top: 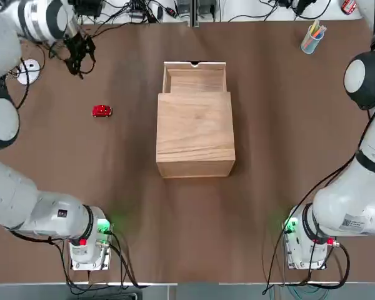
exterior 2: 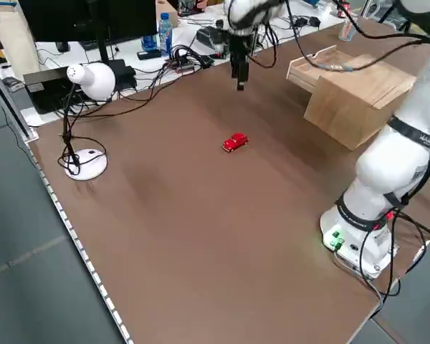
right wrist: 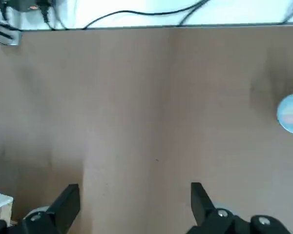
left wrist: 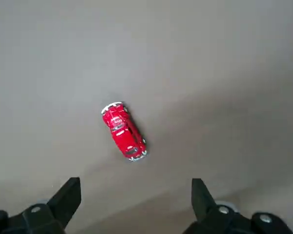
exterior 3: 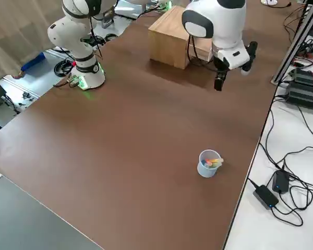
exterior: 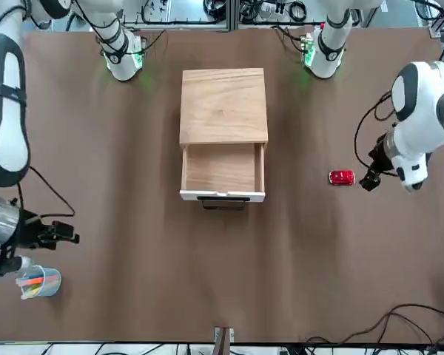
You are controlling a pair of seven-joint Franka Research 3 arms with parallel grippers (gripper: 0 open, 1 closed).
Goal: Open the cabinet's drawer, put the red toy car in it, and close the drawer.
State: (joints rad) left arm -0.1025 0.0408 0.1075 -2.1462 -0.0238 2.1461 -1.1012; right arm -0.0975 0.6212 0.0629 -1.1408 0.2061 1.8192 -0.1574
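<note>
Left gripper [left wrist: 136, 204]: black two-finger gripper, held above the brown table [top: 275, 125], fingers spread wide with nothing between them
Red toy car [left wrist: 123, 131]: tiny glossy red car with whitish trim, on the table below and just ahead of the left gripper's fingertips, touching neither finger; in the top view it [top: 102, 111] sits well to the left of the cabinet
Cabinet [top: 195, 132]: plain light wooden cube-like box with visible grain, mid-table, well apart from both grippers
Drawer [exterior: 223, 171]: shallow light wooden tray with a small dark notch handle, pulled out on the cabinet's side away from the arm bases, nothing in it
Right gripper [right wrist: 136, 207]: black fingers spread wide, holding nothing, above bare table off the cabinet's far right side
Pale blue cup of coloured pens [exterior: 38, 282]: on the table near the right gripper, not touching it
</note>
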